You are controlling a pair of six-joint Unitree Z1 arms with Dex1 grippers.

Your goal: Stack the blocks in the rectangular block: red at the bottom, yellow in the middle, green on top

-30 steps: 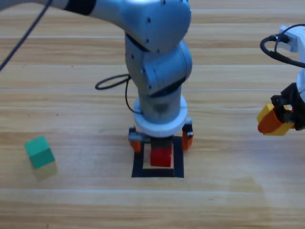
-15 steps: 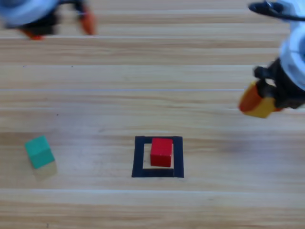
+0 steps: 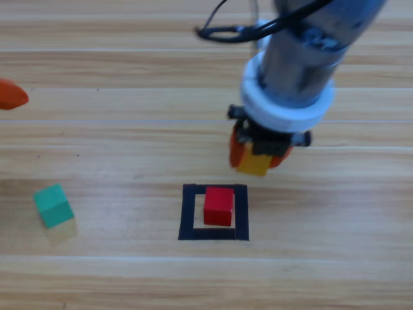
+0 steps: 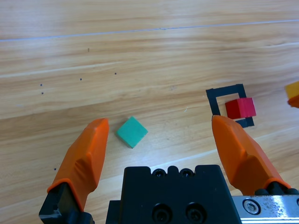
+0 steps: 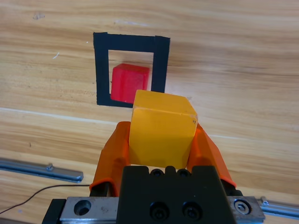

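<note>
Right claw (image 3: 260, 155) is clenched on the yellow cube (image 3: 254, 163), held above the wooden surface (image 3: 129, 97) just past the upper right corner of the black tape square (image 3: 187, 213); in the right wrist view the yellow cube (image 5: 161, 128) sits pinched between both orange jaws, with the tape square (image 5: 100, 70) and red cube (image 5: 128, 83) beyond it. Red cube (image 3: 219, 206) rests flat inside the tape square, roughly centred, bare wood showing round it, nothing on top. Yellow cube is near the red one but apart from it, off to the upper right in the high view, not over it. Green cube (image 3: 53, 205) lies alone on the surface well to the left of the square, turned a bit askew. Left claw (image 3: 11, 95) sits at the picture's left edge, only an orange tip showing there; the left wrist view shows its jaws spread wide and empty, with the green cube (image 4: 132, 132) on the wood between them farther off and the red cube (image 4: 240, 108) in the square (image 4: 214, 101) to the right.
</note>
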